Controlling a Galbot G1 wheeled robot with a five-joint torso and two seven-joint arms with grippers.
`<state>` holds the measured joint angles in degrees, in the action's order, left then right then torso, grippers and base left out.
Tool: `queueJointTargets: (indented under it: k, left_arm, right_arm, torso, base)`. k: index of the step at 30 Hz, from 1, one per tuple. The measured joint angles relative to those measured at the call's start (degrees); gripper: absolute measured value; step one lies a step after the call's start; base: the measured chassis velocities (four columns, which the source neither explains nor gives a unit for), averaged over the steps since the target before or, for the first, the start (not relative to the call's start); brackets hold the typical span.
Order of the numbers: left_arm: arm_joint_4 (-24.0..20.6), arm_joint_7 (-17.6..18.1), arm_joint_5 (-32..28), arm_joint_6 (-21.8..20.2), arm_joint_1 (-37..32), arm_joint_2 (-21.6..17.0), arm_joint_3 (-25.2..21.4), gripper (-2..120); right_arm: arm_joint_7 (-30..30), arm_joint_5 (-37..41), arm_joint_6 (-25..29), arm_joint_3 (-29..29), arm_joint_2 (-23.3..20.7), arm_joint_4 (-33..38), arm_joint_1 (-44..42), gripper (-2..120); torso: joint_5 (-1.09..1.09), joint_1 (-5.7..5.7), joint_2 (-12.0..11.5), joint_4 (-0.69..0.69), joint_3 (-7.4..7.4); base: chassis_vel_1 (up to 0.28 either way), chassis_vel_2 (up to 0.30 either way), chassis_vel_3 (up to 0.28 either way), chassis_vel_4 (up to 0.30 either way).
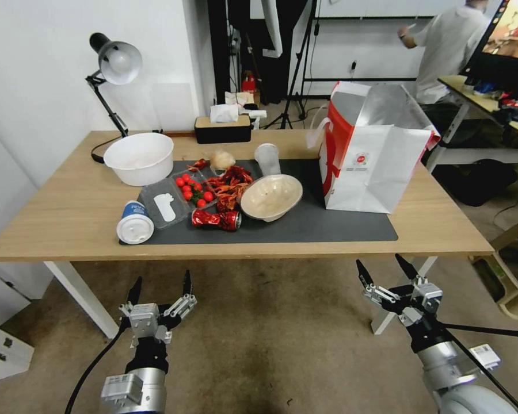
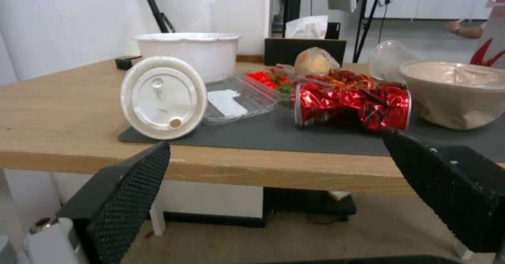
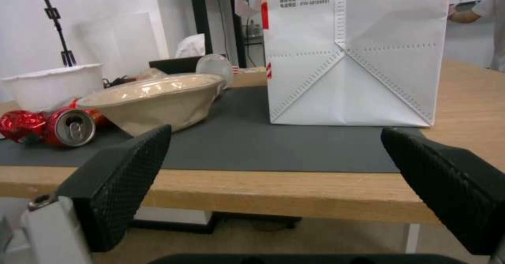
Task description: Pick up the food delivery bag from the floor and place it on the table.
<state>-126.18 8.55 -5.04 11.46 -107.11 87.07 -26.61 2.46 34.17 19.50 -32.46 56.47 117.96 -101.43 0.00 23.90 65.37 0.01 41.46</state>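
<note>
The food delivery bag point(image 1: 371, 155) stands upright on the table point(image 1: 57, 213), on the right end of the dark grey mat, its foil-lined mouth open upward. Its white side panel point(image 3: 358, 58) fills the upper part of the right wrist view, just beyond the table's front edge. My left gripper point(image 1: 160, 288) hangs open over the floor point(image 1: 270, 333), in front of the table's left half. My right gripper point(image 1: 387, 270) is open too, low in front of the table's right part, empty and apart from the bag.
On the mat lie a crushed red can point(image 1: 216, 219), a tan bowl point(image 1: 271, 197), a tipped cup with white lid point(image 1: 134, 223), a clear tray with tomatoes point(image 1: 178, 198) and red scraps. A white bowl point(image 1: 138, 158), desk lamp point(image 1: 112, 63) and tissue box point(image 1: 223, 127) stand behind.
</note>
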Motion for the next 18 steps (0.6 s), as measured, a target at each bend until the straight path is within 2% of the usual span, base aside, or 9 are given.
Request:
queueJointTargets:
  k: [18]
  left_arm:
    - [-0.06,0.03,-0.07,-0.03,-0.03,0.00,0.03,100]
  right_arm:
    - [0.00,0.20,-0.14,-0.01,-0.12,0.00,0.08,100]
  torso:
    - [0.00,0.00,0.00,0.00,0.00]
  base:
    - [0.000,0.000,0.000,0.000]
